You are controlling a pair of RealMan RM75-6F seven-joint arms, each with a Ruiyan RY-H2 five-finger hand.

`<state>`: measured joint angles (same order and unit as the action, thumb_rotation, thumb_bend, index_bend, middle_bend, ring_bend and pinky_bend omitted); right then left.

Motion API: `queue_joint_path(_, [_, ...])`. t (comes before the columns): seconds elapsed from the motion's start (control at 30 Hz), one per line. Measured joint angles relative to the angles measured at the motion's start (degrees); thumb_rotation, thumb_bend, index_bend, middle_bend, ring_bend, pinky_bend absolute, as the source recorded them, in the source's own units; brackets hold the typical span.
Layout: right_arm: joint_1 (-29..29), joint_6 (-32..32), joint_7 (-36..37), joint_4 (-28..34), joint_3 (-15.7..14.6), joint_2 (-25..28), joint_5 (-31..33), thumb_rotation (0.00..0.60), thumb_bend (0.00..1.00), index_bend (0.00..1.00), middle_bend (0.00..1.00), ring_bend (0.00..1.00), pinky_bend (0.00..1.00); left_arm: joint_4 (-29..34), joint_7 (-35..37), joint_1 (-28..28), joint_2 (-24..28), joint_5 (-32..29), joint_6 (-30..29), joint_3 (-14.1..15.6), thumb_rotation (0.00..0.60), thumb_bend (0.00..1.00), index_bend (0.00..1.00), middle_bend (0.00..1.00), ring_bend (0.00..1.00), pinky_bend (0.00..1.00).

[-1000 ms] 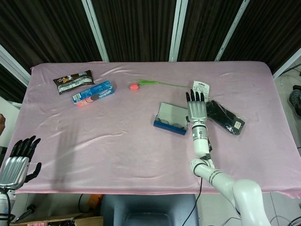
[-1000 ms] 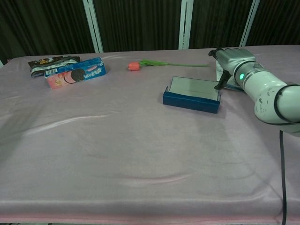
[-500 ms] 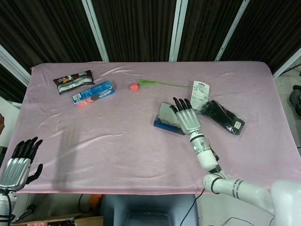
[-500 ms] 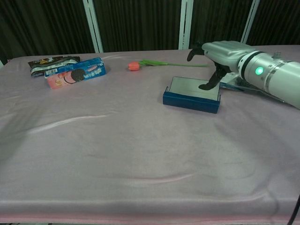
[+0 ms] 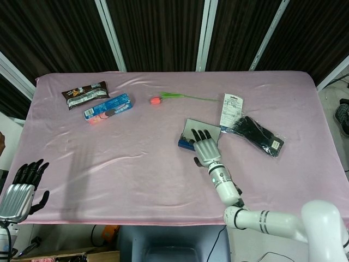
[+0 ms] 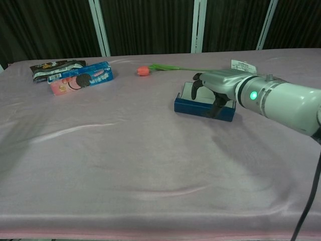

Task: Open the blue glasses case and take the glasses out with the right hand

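Observation:
The blue glasses case (image 5: 187,143) lies open right of the table's middle, its grey-lined lid (image 5: 196,127) folded back flat. In the chest view the case (image 6: 193,106) shows its blue front wall. My right hand (image 5: 205,147) hovers over the case's front half with its fingers spread and pointing away from me. In the chest view this hand (image 6: 219,88) arches down, its dark fingertips (image 6: 216,108) at the front wall. The glasses are hidden under the hand, and I cannot see a grip on anything. My left hand (image 5: 20,188) hangs off the table's near left corner, holding nothing.
A pink tulip (image 5: 156,100) lies behind the case. A blue cookie pack (image 5: 108,107) and a dark snack bar (image 5: 84,94) sit at the far left. A white tag card (image 5: 231,109) and packaged black gloves (image 5: 260,135) lie right of the case.
My right hand has swung left and nearer, from beside the case's right end to over its front half, and its fingers have come down onto it. The left hand has barely drifted.

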<state>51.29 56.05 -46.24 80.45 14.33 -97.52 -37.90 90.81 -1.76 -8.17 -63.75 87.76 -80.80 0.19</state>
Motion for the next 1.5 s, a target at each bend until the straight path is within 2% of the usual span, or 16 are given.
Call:
queue_joint_path(0.33, [2.41, 1.71, -1.84, -4.64, -0.02, -3.89, 2.31, 0.600, 0.51, 0.41, 0.00, 0.00, 0.00, -0.21, 0.85, 0.26, 0.44, -0.40, -0.31, -0.21, 0.600, 0.41, 0.00, 0.00, 0.00, 0.00])
queue_joint_path(0.97, [7.73, -0.41, -4.49, -14.31, 2.66, -10.82, 7.29, 0.600, 0.51, 0.41, 0.00, 0.00, 0.00, -0.22, -0.37, 0.55, 0.24, -1.64, -0.45, -0.77, 0.600, 0.41, 0.00, 0.00, 0.00, 0.00])
queue_joint_path(1.23, [7.30, 0.50, -4.42, -9.53, 1.47, -9.78, 5.20, 0.600, 0.51, 0.42, 0.00, 0.00, 0.00, -0.25, -0.75, 0.56, 0.11, -1.68, -0.54, -0.88, 0.600, 0.41, 0.00, 0.00, 0.00, 0.00])
queue_joint_path(1.5, [4.69, 2.73, -5.68, 3.82, -4.58, -4.22, 0.39, 0.600, 0.52, 0.42, 0.00, 0.00, 0.00, -0.10, -3.32, 0.66, -0.81, -1.69, -0.81, -0.91, 0.600, 0.41, 0.00, 0.00, 0.00, 0.00])
